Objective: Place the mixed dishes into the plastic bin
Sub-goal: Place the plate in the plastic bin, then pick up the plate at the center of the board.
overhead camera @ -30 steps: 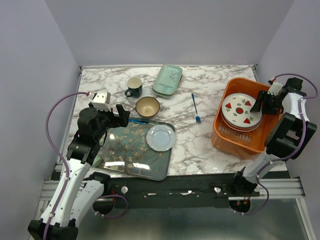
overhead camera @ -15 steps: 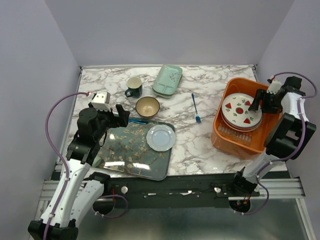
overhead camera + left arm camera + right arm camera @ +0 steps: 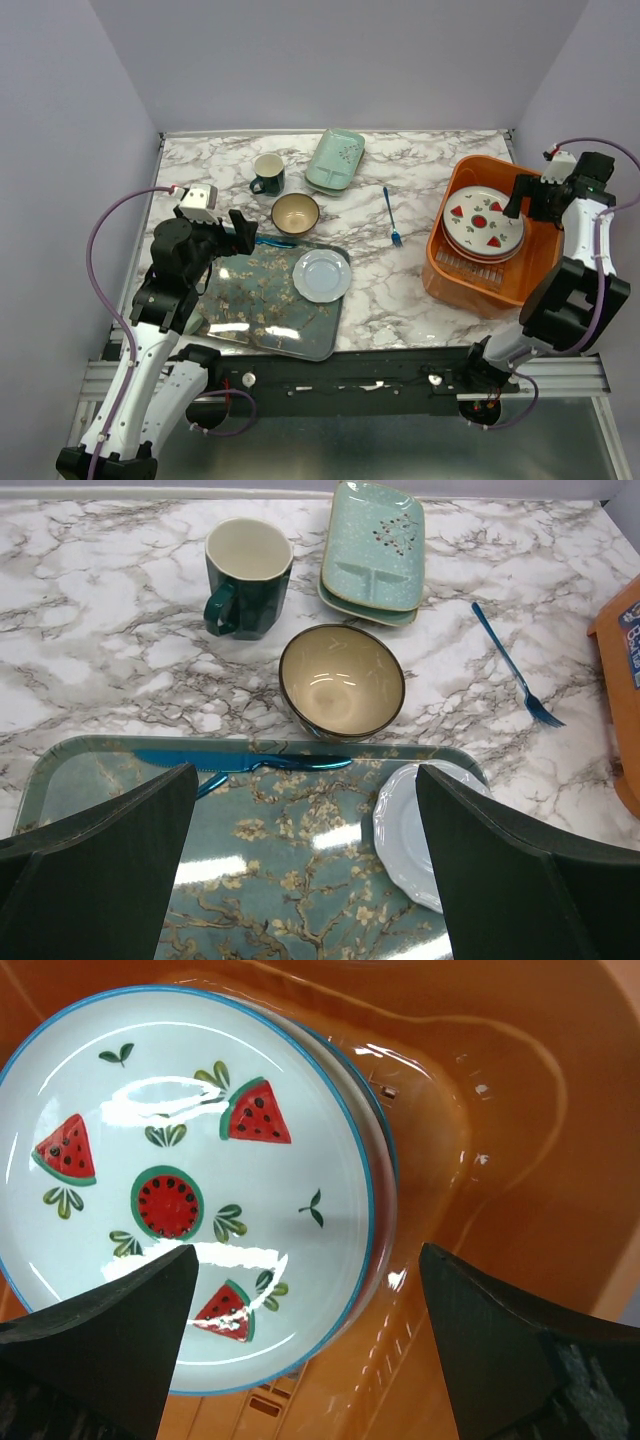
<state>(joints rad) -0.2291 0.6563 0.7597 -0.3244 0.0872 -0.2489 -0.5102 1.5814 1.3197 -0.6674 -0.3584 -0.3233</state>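
The right gripper [image 3: 305, 1255], jaws spread and empty just above the watermelon plate [image 3: 190, 1185] lying on the stack inside the plastic bin [image 3: 500, 1110], should lift straight up clear of the bin's wall before swinging away.

Glazed watermelon plate [image 3: 190, 1190] gleaming under the lights, smooth orange plastic bin [image 3: 500, 1110] shining, glossy floral tray [image 3: 290, 880] reflecting lamps, marble-look table [image 3: 100, 610] looking smooth and polished
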